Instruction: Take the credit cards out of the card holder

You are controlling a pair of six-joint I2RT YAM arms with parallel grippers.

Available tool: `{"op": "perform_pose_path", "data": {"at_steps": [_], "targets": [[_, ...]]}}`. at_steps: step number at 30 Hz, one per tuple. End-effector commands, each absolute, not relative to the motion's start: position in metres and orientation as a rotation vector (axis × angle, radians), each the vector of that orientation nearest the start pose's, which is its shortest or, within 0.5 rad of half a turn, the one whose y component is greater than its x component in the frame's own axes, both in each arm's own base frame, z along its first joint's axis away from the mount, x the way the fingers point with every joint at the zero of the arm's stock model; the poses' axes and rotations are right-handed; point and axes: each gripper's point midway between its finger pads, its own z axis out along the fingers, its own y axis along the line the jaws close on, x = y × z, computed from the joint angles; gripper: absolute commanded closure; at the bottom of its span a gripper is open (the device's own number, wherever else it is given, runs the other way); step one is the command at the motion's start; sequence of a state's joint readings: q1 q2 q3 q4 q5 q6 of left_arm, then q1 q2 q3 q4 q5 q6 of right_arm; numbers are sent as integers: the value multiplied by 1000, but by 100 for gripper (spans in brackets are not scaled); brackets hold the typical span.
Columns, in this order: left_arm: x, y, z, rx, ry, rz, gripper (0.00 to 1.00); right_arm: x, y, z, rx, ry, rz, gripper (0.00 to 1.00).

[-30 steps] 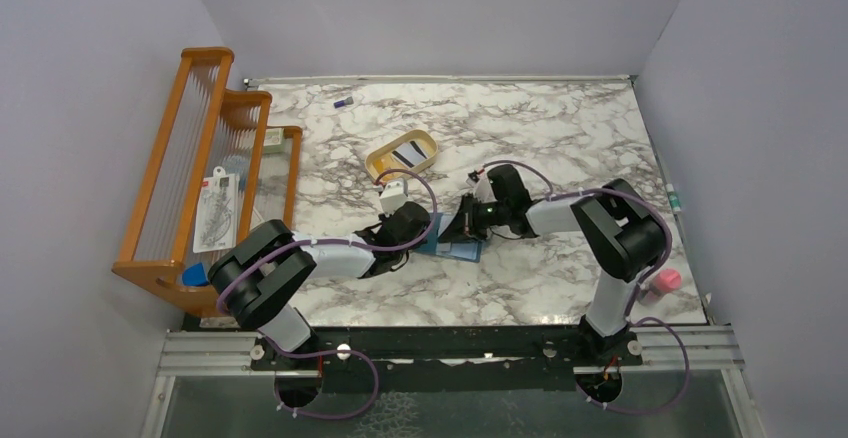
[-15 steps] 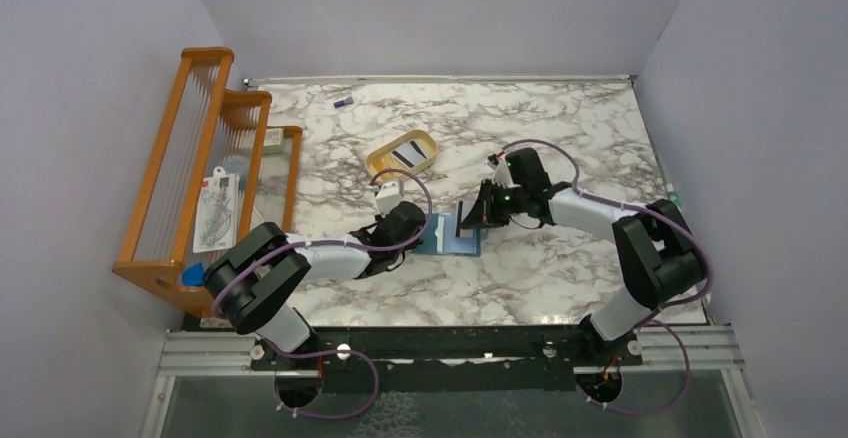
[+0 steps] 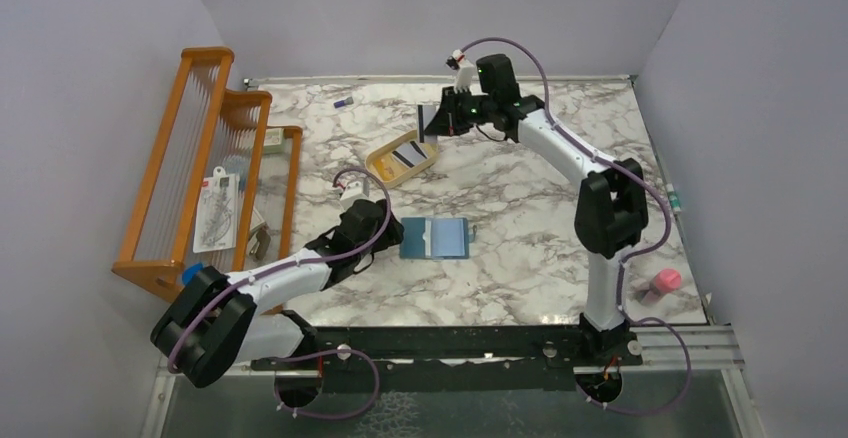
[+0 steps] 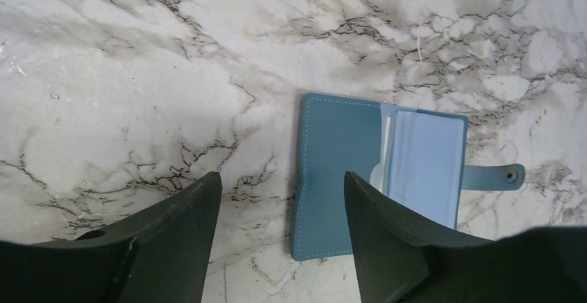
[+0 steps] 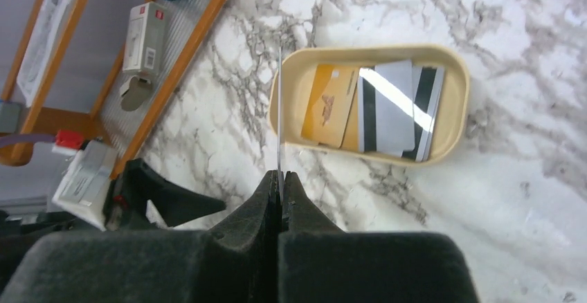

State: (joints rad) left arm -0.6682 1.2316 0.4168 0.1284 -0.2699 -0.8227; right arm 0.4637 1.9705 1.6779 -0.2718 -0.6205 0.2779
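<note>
The marbled desk [image 3: 540, 178] is seen bearing the card holder [image 3: 435, 239], laid open flat, a tan tray [image 5: 458, 102] filled with credit cards [image 5: 387, 106], and a wooden rack [image 3: 185, 158] at its left.

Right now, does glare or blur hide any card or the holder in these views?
Right wrist: a glare streak washes across the grey card in the tray; the held card is edge-on, just a thin line. Left wrist: card holder sharp, no glare. Top external: no glare, everything small.
</note>
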Motion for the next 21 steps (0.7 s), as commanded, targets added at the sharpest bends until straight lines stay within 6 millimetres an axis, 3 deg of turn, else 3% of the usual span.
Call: {"op": "perform_pose_path", "data": {"at_steps": [1,8,16,21], "targets": [[261,-191,63,-234,2258,-570,30,438,343,176,-728,2201,978,99],[260,-176,80,-260,2208,-575,13,465,359,165,-882,2183,884,99],[260,-169,86,-262,2193,-577,9,478,364,147,-953,2141,861,99],[256,-165,85,-267,2200,-572,6,481,369,123,-972,2155,863,99]]}}
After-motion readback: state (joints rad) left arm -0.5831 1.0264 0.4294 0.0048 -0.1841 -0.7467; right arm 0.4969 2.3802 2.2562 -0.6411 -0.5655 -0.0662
